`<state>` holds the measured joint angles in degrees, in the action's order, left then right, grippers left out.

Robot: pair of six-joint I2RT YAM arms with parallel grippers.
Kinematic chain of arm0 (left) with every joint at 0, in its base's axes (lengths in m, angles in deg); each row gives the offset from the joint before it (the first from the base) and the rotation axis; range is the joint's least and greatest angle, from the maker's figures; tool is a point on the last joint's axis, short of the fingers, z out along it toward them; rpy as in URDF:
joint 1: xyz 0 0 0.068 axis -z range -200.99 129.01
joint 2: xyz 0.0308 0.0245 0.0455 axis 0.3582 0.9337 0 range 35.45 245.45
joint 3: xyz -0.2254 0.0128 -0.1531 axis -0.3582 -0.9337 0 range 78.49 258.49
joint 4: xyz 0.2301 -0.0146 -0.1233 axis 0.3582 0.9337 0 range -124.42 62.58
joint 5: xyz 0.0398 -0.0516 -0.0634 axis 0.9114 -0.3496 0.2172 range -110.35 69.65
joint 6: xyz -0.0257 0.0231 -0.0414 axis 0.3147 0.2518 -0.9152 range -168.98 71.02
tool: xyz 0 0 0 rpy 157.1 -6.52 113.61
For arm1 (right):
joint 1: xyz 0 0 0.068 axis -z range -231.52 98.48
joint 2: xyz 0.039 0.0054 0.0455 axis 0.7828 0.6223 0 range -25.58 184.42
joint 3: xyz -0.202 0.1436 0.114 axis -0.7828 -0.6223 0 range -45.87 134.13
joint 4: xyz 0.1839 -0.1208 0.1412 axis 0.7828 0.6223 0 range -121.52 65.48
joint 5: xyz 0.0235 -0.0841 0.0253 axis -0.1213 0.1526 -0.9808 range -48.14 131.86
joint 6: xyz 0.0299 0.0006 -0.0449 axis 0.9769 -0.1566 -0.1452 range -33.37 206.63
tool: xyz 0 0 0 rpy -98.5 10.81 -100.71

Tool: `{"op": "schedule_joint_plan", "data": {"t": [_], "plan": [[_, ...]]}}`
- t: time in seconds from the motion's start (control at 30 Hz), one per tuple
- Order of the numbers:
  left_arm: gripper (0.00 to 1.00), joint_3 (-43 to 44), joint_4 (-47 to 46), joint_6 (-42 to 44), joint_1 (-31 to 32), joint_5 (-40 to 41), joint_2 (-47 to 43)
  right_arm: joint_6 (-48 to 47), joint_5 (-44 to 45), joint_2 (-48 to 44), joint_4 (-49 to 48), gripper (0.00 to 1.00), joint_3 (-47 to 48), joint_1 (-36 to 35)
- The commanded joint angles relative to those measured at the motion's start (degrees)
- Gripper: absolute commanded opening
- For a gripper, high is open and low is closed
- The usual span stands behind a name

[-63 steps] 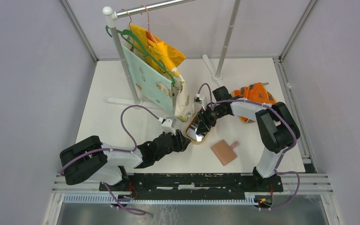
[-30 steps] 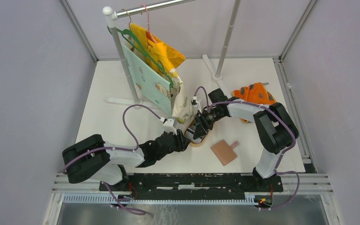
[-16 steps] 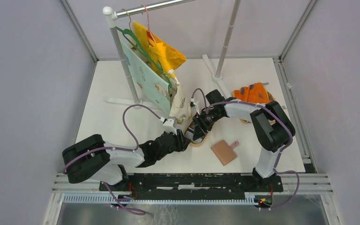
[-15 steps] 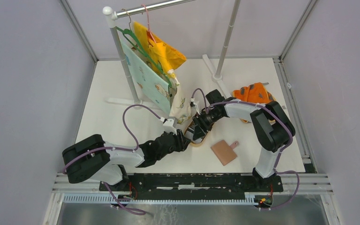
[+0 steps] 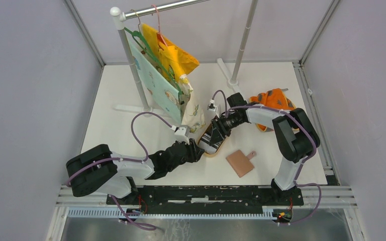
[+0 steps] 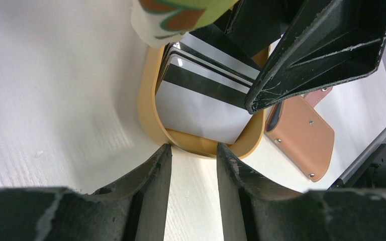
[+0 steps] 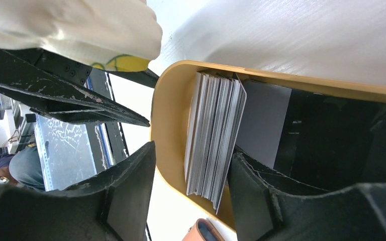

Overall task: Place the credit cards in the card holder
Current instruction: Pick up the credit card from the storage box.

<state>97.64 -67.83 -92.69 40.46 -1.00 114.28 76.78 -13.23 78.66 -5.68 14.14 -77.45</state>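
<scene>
The credit cards (image 7: pixel 213 135) stand as a stack tilted on edge inside a tan oval dish (image 7: pixel 168 115). In the left wrist view the cards (image 6: pixel 201 100) are white and grey with dark stripe bands. My right gripper (image 7: pixel 192 150) is open, one finger inside the dish against the stack and the other outside the rim. My left gripper (image 6: pixel 193 146) is open, its fingertips at the dish's near rim (image 6: pixel 201 145). The card holder (image 5: pixel 240 162), reddish-brown and folded shut, lies flat on the table right of the dish. Both grippers meet at the dish in the top view: left (image 5: pixel 199 147), right (image 5: pixel 215 131).
A garment rack (image 5: pixel 130 55) with hanging cloths (image 5: pixel 173 75) stands behind the dish; one cloth's hem (image 6: pixel 176 15) hangs just over it. An orange patterned cloth (image 5: pixel 271 99) lies at the back right. A second rack pole (image 5: pixel 242 45) stands behind.
My right gripper went left into the dish, then drew back right a little. The cards, flat before, now stand tilted on edge. The hanging cloths swung slightly. The left gripper stayed at the rim.
</scene>
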Motion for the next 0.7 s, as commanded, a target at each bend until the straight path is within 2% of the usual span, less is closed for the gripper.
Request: {"op": "schedule_joint_plan", "data": {"t": [0.0, 0.67], "plan": [[0.45, -0.2, -4.4, 0.0, -0.3, 0.4, -1.5, 0.5, -3.2, -2.5, -0.8, 0.58, 1.2, 0.6], [0.45, -0.6, -5.2, 0.4, -0.3, -0.2, -1.8, 2.2, -2.9, -1.1, -2.8, 0.44, 0.4, 3.0]]}}
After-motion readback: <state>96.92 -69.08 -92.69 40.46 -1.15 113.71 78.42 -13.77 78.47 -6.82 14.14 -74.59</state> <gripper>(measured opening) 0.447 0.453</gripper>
